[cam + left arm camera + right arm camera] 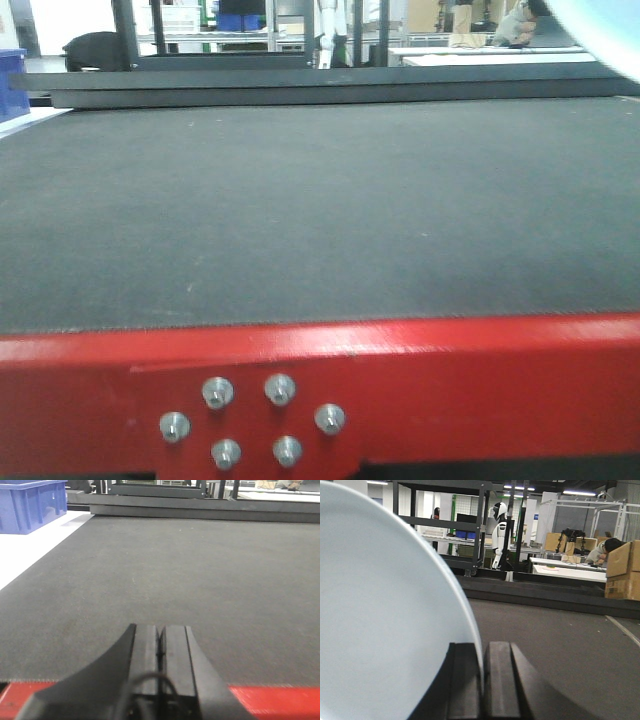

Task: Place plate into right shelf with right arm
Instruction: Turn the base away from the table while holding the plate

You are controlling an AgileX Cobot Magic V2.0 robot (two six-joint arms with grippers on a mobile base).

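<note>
plate (385, 620), plain glossy white, stands on edge pinched in right pincer (484, 652); left pincer (161, 632) pressed together.

So we've got a red-painted metal table frame (480, 370) with a dark grey felt-like mat (320, 200) lying flat on top, running right up to the front edge. Six round silver bolt heads (279, 388) sit in a ring on the frame's front face. Just off the mat's left side we see a flat white surface (30, 550) with a blue plastic bin (30, 505) on it. Same table or not, we can't tell.
</note>
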